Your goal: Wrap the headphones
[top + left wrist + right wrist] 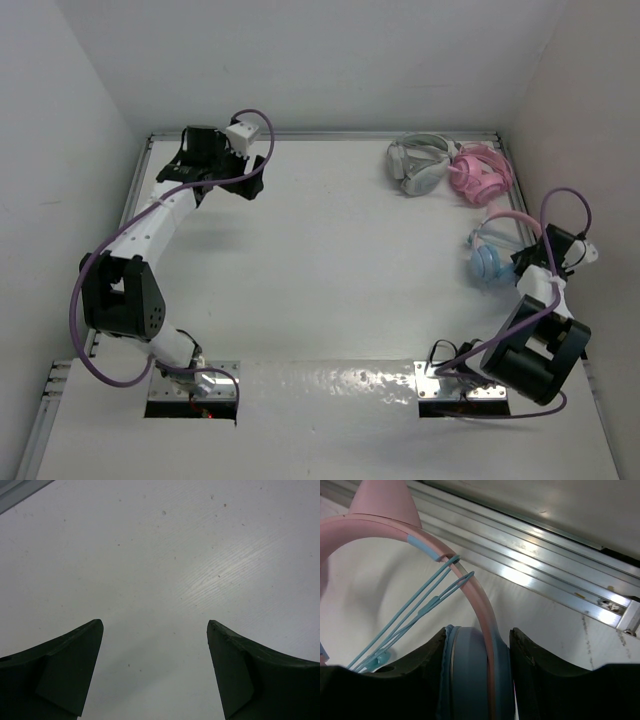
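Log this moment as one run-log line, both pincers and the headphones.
left pincer: open, over table | right pincer: shut on the headphones at blue ear cup | cable: strands hooked over headband

A grey-white headset [418,165] lies in the upper right of the top view on the white bench [330,260], with an all-pink headset [482,175] just beside it on the right. An aluminium rail [545,575] crosses the right wrist view diagonally.

headphones [490,262] lt blue cups, pink band
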